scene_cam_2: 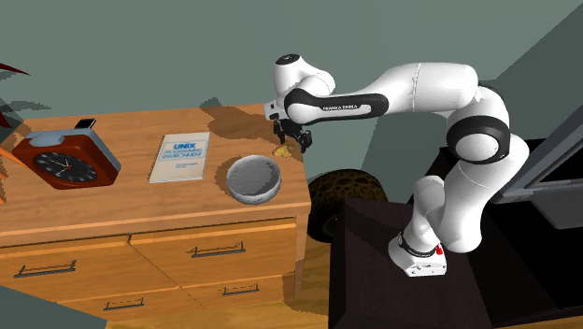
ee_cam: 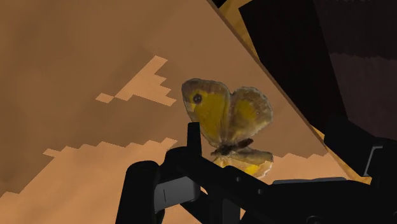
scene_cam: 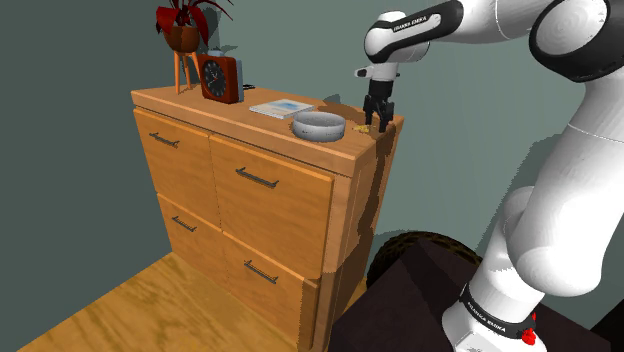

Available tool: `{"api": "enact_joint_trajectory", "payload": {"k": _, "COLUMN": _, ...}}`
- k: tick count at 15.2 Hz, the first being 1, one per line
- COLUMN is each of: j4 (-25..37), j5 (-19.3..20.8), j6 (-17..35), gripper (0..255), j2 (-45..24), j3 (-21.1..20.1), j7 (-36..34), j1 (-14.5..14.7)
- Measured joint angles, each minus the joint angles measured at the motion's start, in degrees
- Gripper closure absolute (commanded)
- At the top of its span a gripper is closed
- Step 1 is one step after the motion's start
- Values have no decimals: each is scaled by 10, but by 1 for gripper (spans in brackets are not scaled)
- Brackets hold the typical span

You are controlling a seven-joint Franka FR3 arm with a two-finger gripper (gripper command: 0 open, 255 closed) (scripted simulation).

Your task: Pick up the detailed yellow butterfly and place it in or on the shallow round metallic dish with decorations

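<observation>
Lying on wooden dresser (scene_cam: 240,118), mottled yellow butterfly (ee_cam: 229,124)

Wooden dresser (scene_cam: 190,101) bears plant (scene_cam: 186,30), clock (scene_cam: 219,79), book (scene_cam: 281,108), dish (scene_cam: 319,127), butterfly (ee_cam: 226,124).

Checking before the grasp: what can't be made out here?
Butterfly: lower wings hidden by the gripper, wrist view.
Dish: decorations too small, both exterior views.
Plant: cut off by the shoulder view's top edge.
</observation>
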State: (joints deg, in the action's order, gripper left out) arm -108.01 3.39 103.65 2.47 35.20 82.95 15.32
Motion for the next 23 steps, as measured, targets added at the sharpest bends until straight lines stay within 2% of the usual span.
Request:
{"api": "enact_joint_trajectory", "payload": {"k": 5, "j4": -1, "j5": 0, "j6": 3, "gripper": 0, "j2": 0, "j3": 0, "j7": 1, "j1": 0}}
{"api": "enact_joint_trajectory", "payload": {"k": 6, "j4": 0, "j5": -1, "j6": 2, "gripper": 255, "j2": -1, "j3": 0, "j7": 1, "j1": 0}}
{"api": "enact_joint_trajectory", "payload": {"k": 9, "j4": 2, "j5": 1, "j6": 52, "gripper": 255, "j2": 2, "j3": 1, "j7": 0, "j1": -1}}
{"api": "enact_joint_trajectory", "payload": {"k": 14, "j4": 26, "j5": -10, "j6": 26, "gripper": 255, "j2": -14, "j3": 3, "j7": 6, "j1": -2}}
{"api": "enact_joint_trajectory", "payload": {"k": 17, "j4": 13, "j5": -3, "j6": 38, "gripper": 255, "j2": -2, "j3": 2, "j7": 3, "j1": -1}}
{"api": "enact_joint_trajectory", "payload": {"k": 19, "j4": 16, "j5": 0, "j6": 27, "gripper": 255, "j2": 1, "j3": 1, "j7": 1, "j1": 0}}
{"api": "enact_joint_trajectory", "payload": {"k": 22, "j4": 34, "j5": -1, "j6": -27, "gripper": 255, "j2": -1, "j3": 0, "j7": 2, "j1": 1}}
{"api": "enact_joint_trajectory", "payload": {"k": 23, "j4": 34, "j5": -1, "j6": -27, "gripper": 0, "j2": -1, "j3": 0, "j7": 2, "j1": 1}}
